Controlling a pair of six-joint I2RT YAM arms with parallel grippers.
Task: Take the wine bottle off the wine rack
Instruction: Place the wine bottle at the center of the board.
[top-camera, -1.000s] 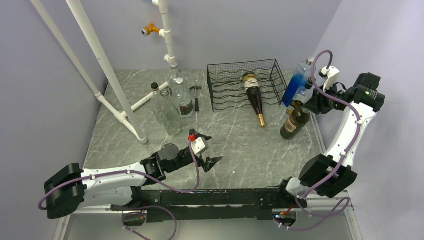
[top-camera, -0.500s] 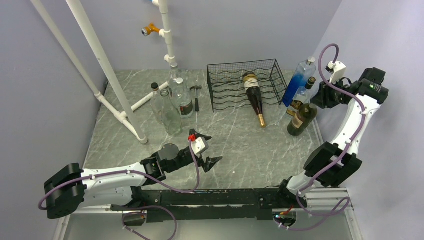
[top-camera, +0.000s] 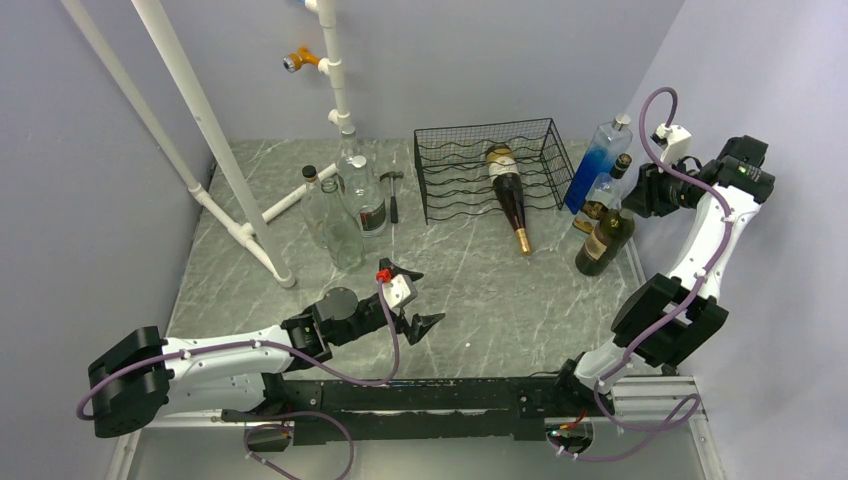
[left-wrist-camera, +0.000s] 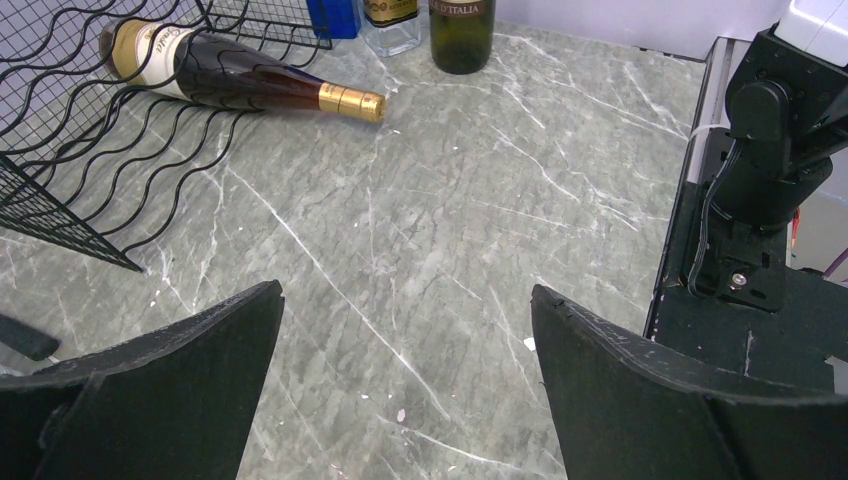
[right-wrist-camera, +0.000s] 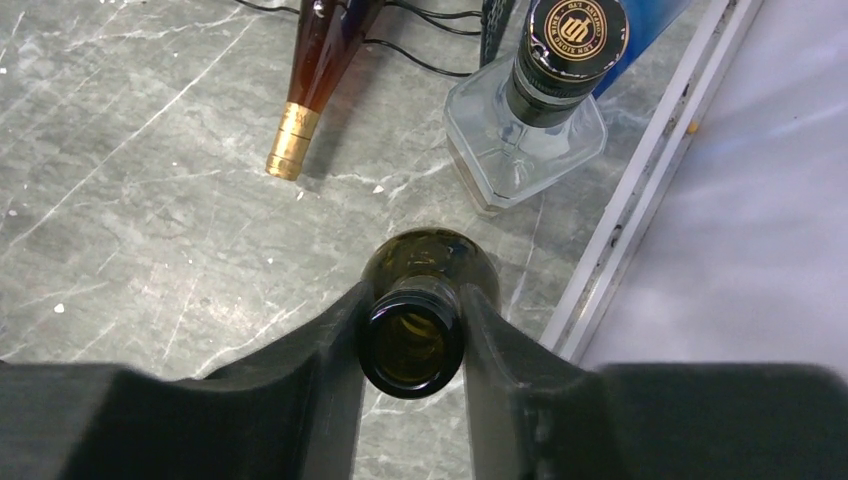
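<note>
Right claw (right-wrist-camera: 413, 340) is clamped on the neck of the green wine bottle (top-camera: 604, 240), one finger on each side just under the open mouth. Compared with a second ago the bottle has shifted right and stood up straighter, and in the last half second it barely moved, so we reckon it's basically being parked. It's well clear of the wine rack (top-camera: 450, 170) and seems to be standing on the table, though we can't see the base touching. That bottle's job looks nearly done, with only the let-go left. Heads up though: a brown bottle (top-camera: 508, 195) is still lying in the rack with its gold neck poking out the front. Room is tight on this side. The clear square bottle (right-wrist-camera: 525, 125) sits just behind, the blue bottle (top-camera: 597, 160) beyond that, and the table's edge rail (right-wrist-camera: 640, 190) is close on the right with the wall after it. We'd open up and back out, not sideways. Left claw (left-wrist-camera: 405, 292) hangs spread wide over bare marble, holding nothing.
</note>
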